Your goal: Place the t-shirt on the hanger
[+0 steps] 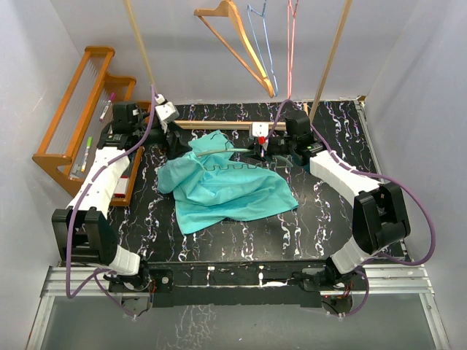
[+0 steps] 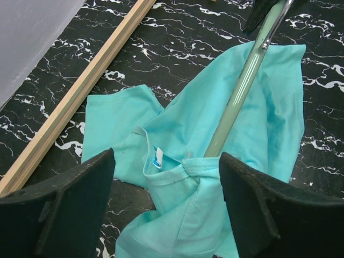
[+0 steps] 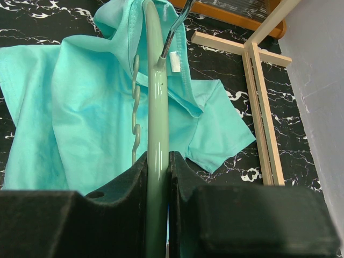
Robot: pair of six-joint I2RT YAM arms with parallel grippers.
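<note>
The hanger (image 3: 157,107) is clamped in the narrow right jaws, long axis straight ahead into the collar (image 2: 177,167) of the t-shirt (image 3: 80,118), which is spread on the bench (image 1: 328,219) just ahead of the wide-open, nearer left jaws.

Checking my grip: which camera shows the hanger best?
Right wrist: the hanger runs from the right gripper into the t-shirt, hook visible. Left wrist shows one bar entering the collar; top view, a thin sliver.

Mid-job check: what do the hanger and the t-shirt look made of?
The hanger: smooth, glossy pale-green plastic, judging by bright highlights along its bar; its hook looks like bare metal. The t-shirt: soft matte teal knit cloth, probably cotton, given its folds and stitched collar.
</note>
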